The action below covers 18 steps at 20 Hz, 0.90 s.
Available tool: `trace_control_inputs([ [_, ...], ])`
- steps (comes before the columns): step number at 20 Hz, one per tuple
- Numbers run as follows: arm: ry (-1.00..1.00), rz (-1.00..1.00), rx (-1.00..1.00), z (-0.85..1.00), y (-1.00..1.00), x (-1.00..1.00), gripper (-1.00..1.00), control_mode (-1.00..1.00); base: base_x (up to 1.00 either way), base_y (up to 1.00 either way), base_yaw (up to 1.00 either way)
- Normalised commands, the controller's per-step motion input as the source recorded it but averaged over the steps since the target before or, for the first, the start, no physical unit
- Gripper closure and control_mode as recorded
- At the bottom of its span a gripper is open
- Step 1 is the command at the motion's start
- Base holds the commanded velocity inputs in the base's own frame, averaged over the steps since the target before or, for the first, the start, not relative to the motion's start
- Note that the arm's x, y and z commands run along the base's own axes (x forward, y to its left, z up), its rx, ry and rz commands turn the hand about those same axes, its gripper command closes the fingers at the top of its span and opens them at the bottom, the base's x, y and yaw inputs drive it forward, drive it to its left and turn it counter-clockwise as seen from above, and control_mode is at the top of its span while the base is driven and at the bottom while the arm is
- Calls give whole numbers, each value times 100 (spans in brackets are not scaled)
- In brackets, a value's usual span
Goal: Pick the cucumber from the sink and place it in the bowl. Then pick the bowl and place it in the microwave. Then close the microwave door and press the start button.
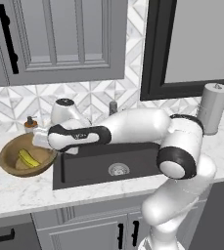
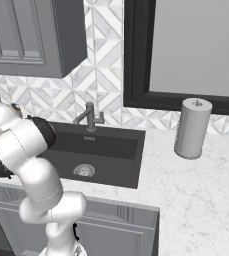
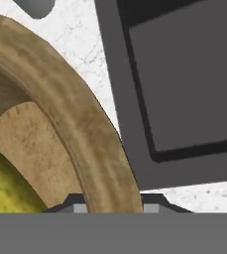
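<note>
The brown wooden bowl (image 1: 8, 163) sits on the marble counter just left of the sink (image 1: 94, 168). The yellow cucumber (image 1: 28, 158) lies inside it. My gripper (image 1: 49, 150) reaches down onto the bowl's right edge, next to the sink. In the hand view the bowl's rim (image 3: 85, 129) passes between my two fingertips, and the gripper (image 3: 113, 207) is shut on that rim. The cucumber (image 3: 3, 186) shows at the lower left of that view and the dark sink (image 3: 184, 74) on the right. The microwave and its door are out of view.
A grey paper towel roll (image 1: 212, 108) (image 2: 192, 128) stands on the counter right of the sink. The faucet (image 2: 89, 117) rises behind the basin and the round drain (image 2: 84, 170) lies in its floor. A small bottle (image 1: 30, 124) stands behind the bowl. Grey cabinets hang overhead.
</note>
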Motion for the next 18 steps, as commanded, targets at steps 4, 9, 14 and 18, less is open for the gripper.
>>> trace_control_inputs([
  [4,1,-31,0,79,-62,-46,100,-100,0,0,0],
  [9,0,-29,0,88,-62,-50,100,-100,0,0,0],
  [14,0,-26,0,82,-75,-34,100,-100,0,0,0],
  [18,0,-27,0,58,-94,-40,100,-100,0,0,0],
])
